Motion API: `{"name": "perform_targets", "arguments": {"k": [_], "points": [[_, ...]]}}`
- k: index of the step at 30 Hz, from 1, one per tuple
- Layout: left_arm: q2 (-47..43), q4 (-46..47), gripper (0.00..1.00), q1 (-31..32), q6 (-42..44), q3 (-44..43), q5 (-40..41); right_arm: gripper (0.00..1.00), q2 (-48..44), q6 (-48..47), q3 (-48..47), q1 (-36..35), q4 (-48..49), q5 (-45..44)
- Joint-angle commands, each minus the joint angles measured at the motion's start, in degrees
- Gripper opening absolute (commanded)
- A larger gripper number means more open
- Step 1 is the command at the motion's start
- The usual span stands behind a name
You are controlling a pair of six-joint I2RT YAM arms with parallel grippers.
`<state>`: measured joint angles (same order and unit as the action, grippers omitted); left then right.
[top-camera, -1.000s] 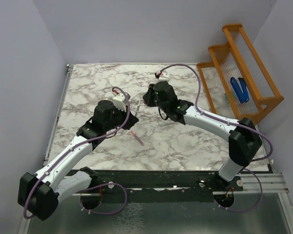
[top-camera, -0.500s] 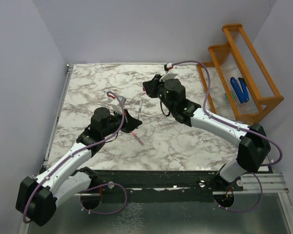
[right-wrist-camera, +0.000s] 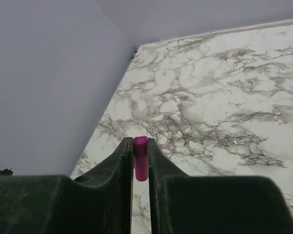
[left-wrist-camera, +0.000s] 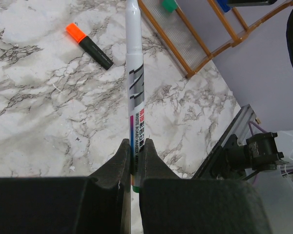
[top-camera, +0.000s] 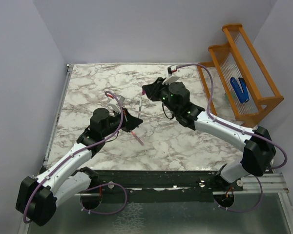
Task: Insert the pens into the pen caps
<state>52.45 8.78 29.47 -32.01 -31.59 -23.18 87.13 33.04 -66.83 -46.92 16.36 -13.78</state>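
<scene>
**Above the marble table: pen in one gripper, cap in the other**

The left gripper (left-wrist-camera: 135, 161) is clamped tight on a slim white pen (left-wrist-camera: 135, 73). The pen sticks straight out from between the fingers and runs out of the top of the left wrist view. Its barrel is whitish with grey-black zigzag marks. Printed lengthwise is "WHITE BOARD MARKER", beside a thin strip shading from pink through blue to green, and the smaller print is too small to read.

The right gripper (right-wrist-camera: 140, 142) pinches a short magenta cap (right-wrist-camera: 140, 165), with the cap's rimmed end poking out past the fingertips.

From above, the two grippers face each other over the table (top-camera: 88, 87), and the pen points toward the cap. Whether they touch cannot be told.

A stubby black marker (left-wrist-camera: 89, 46) with an orange end lies flat on the marble, short of the orange wooden rack (left-wrist-camera: 185, 44). A pink pen (top-camera: 137, 137) lies just beside the left gripper.
</scene>
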Motion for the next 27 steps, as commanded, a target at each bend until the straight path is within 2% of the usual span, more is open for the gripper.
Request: {"name": "perform_targets", "arguments": {"k": [1, 27], "points": [[-0.5, 1.78, 0.0, 0.06, -0.29, 0.98, -1.08, 0.18, -2.62, 1.76, 1.27, -0.1, 2.68, 1.65], [-0.78, 0.39, 0.0, 0.06, 1.16, 0.65, -0.17, 0.18, -2.32, 2.23, 0.21, -0.07, -0.43, 7.28]]}}
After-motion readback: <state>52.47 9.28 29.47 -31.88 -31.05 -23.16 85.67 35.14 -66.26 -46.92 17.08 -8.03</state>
